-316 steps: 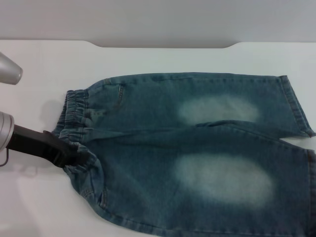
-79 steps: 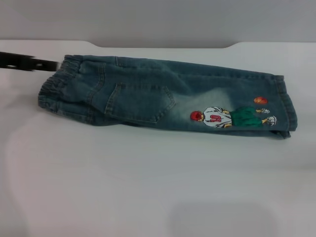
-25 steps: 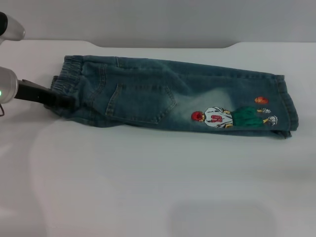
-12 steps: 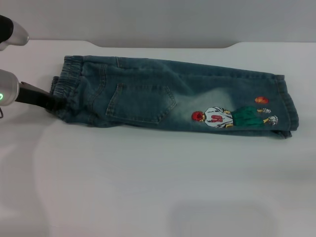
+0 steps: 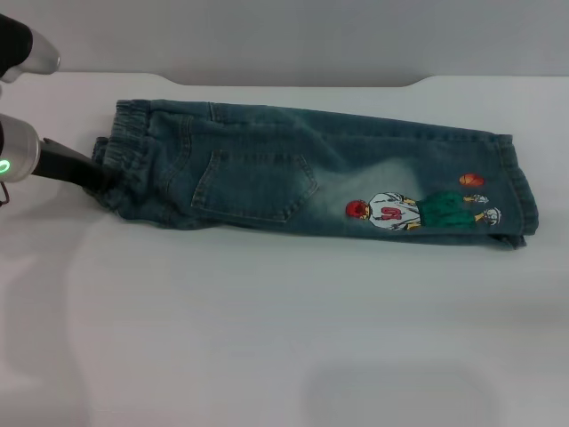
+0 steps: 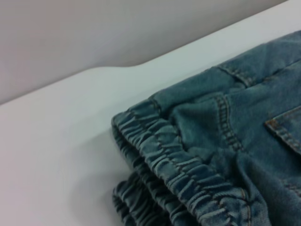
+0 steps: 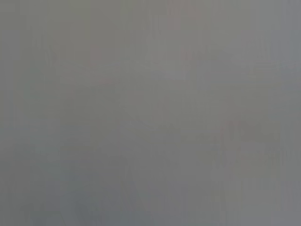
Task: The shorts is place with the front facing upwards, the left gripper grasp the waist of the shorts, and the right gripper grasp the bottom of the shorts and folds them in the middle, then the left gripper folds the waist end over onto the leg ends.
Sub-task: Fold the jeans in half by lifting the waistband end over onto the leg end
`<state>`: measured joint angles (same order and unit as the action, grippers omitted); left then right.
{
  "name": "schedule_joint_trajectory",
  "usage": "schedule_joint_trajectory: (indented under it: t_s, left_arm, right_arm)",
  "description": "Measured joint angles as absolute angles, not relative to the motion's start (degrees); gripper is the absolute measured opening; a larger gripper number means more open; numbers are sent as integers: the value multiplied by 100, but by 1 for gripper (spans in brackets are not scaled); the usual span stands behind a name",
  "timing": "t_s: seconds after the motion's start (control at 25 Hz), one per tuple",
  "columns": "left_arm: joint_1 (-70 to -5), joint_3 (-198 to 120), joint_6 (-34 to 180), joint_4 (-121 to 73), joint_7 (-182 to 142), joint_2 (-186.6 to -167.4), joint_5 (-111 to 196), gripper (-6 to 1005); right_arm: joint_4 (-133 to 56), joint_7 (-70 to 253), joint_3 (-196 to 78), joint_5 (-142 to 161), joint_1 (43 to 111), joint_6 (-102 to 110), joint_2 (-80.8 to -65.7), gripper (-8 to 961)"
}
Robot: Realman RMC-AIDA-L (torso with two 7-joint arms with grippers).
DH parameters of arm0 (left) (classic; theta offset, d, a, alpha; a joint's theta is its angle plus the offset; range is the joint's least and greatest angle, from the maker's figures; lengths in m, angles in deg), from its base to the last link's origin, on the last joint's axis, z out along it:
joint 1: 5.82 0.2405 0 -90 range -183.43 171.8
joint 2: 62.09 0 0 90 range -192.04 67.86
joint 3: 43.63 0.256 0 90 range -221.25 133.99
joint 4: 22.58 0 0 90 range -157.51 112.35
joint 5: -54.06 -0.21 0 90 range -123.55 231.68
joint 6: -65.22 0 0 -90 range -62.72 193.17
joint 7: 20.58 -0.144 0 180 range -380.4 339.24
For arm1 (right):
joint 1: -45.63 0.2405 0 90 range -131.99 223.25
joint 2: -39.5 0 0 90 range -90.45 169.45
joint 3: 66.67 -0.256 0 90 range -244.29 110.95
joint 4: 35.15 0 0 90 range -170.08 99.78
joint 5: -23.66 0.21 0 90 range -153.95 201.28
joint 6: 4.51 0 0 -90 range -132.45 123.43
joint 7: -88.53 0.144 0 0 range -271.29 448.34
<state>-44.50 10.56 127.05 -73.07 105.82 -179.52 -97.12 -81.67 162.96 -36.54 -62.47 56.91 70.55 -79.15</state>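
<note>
The blue denim shorts (image 5: 267,169) lie folded lengthwise across the far part of the white table, with the back pocket and the cartoon print (image 5: 418,211) facing up. The gathered waist (image 5: 124,151) points left, and the leg ends (image 5: 520,191), the bottom of the shorts, point right. My left gripper (image 5: 96,173) reaches in from the left edge, and its dark tip meets the near corner of the waistband. The left wrist view shows the elastic waist (image 6: 178,165) close up in two stacked layers. My right gripper is out of view.
The white table (image 5: 267,320) stretches bare in front of the shorts. Its far edge (image 5: 293,83) has a shallow notch against a grey wall. A silver part of the left arm (image 5: 31,49) sits at the top left corner. The right wrist view shows only plain grey.
Over the last second my left gripper has shifted slightly up and to the right along the waistband corner. The shorts lie as before.
</note>
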Motion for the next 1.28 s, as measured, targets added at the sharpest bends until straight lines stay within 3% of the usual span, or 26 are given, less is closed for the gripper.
schedule_joint_trajectory:
  t_s: [0.36, 0.88, 1.28]
  left_arm:
    - [-4477, 1076, 12973, -7645, 10593, -17977, -9697, 57]
    - [-4362, 2299, 13486, -9152, 11474, -18003, -9618, 45]
    - [-4494, 2985, 14015, -10634, 12067, -18004, -9561, 45]
  right_arm:
    - [-8106, 16279, -3679, -6247, 5724, 7037, -7915, 417]
    - [-7946, 16279, -3643, -6255, 5802, 7010, -7908, 417]
    - [-7459, 16186, -3587, -6619, 6222, 7009, -7903, 417]
